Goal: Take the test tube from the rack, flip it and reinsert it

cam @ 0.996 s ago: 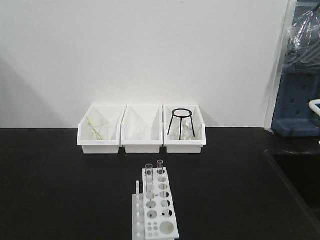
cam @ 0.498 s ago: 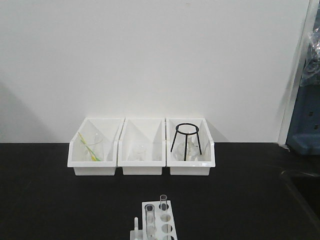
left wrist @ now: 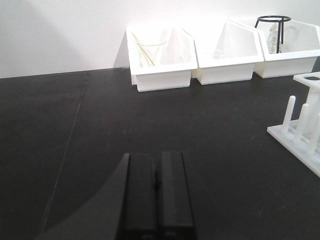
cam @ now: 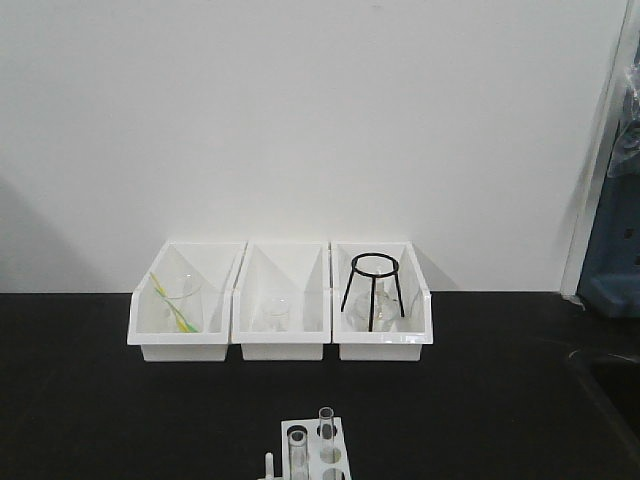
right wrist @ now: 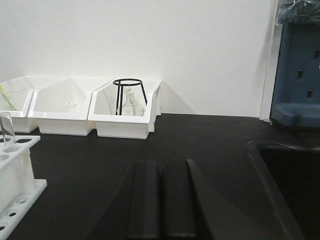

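Test tube (cam: 297,455) stands upright in the rack (cam: 314,450) at the near edge of the black table (cam: 100,400), with its twin tube (cam: 326,425) just right. The left gripper (left wrist: 156,162) shows fingers pressed together on nothing, and the right gripper (right wrist: 161,167) likewise, both low over the table.

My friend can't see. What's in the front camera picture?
A white rack holding two glass tubes peeks up at the bottom of a black table. Behind it, three white bins line a white wall; the right one holds a black wire stand.
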